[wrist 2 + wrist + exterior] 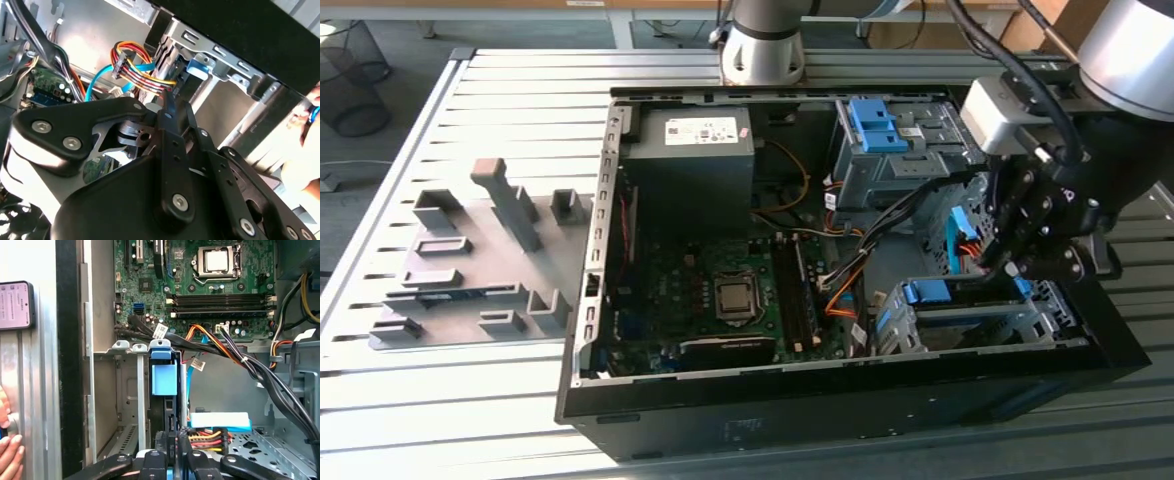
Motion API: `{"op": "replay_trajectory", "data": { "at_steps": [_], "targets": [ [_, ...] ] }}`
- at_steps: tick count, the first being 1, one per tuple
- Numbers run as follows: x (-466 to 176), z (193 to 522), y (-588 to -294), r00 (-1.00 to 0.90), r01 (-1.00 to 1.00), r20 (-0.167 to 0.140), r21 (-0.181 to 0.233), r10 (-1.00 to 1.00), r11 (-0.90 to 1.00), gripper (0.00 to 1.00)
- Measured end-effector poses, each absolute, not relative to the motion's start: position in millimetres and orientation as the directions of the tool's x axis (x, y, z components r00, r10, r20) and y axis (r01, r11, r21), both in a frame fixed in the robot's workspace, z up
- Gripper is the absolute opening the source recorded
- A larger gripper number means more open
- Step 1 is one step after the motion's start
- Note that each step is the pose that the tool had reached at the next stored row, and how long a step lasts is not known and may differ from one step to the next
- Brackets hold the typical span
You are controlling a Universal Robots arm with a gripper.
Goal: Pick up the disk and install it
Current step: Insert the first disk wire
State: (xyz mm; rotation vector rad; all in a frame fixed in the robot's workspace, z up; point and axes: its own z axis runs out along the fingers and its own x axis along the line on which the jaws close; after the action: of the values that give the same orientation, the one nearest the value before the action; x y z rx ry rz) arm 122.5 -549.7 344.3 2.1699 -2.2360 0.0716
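Note:
The disk (164, 377) stands edge-on in the lower drive bay (974, 325) of the open computer case, with its blue rail (945, 292) facing up. My gripper (994, 268) hangs just over the bay's far end. In the first wrist view my gripper (171, 445) has its two fingers close together on the disk's thin dark edge. In the second wrist view my gripper (167, 100) points at the same slot, with the blue rail (200, 67) just beyond the tips. The disk's label face is hidden inside the bay.
A bundle of coloured cables (210, 435) runs close beside the fingers. The motherboard (720, 290), the power supply (691, 150) and an upper bay with blue brackets (881, 125) fill the case. A grey fixture (467, 260) lies on the table. A person's hand (10, 452) rests outside the case wall.

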Motion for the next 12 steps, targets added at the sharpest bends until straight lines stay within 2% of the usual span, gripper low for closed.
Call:
{"op": "replay_trajectory", "data": {
  "at_steps": [3, 4, 5, 6, 12],
  "targets": [
    [122.5, 348.1, -549.7, -0.03, -0.999, 0.05, -0.015, -0.998, 0.03, 0.22],
    [122.5, 348.0, -549.7, -0.03, -0.999, 0.05, -0.016, -0.998, 0.03, 0.16],
    [122.5, 348.0, -549.6, -0.03, -0.999, 0.05, -0.015, -0.998, 0.03, 0.16],
    [122.5, 348.0, -549.6, -0.03, -0.999, 0.05, -0.016, -0.998, 0.03, 0.11],
    [122.5, 348.2, -549.6, -0.03, -0.999, 0.05, -0.015, -0.998, 0.03, 0.11]
  ]
}}
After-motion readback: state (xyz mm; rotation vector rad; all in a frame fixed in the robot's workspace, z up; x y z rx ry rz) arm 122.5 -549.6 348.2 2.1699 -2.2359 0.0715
